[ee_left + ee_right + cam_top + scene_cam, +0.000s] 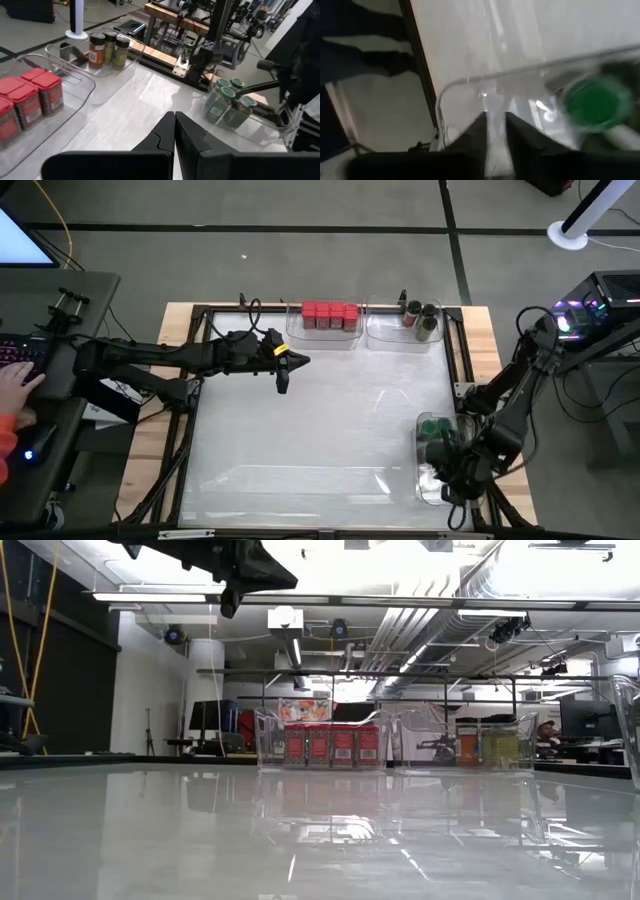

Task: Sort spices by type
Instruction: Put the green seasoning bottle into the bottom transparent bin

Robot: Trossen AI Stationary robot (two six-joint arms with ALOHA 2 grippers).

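Observation:
Several red-capped jars (330, 315) (30, 97) stand in a clear bin at the table's far edge. Three dark-capped jars (422, 320) (107, 49) stand in the bin beside it. Green-capped jars (434, 430) (227, 100) stand in a clear bin (425, 485) at the table's right edge. My left gripper (283, 377) (175, 131) hangs shut and empty above the table's far left part. My right gripper (494, 127) is over the near end of the green jars' bin, fingers a little apart, holding nothing; one green cap (592, 102) lies just beyond it.
The two far bins (262, 740) (400, 740) stand side by side along the far edge. A dark frame runs around the table (300, 450). A person's hand (15, 385) rests at a keyboard off the table's left side.

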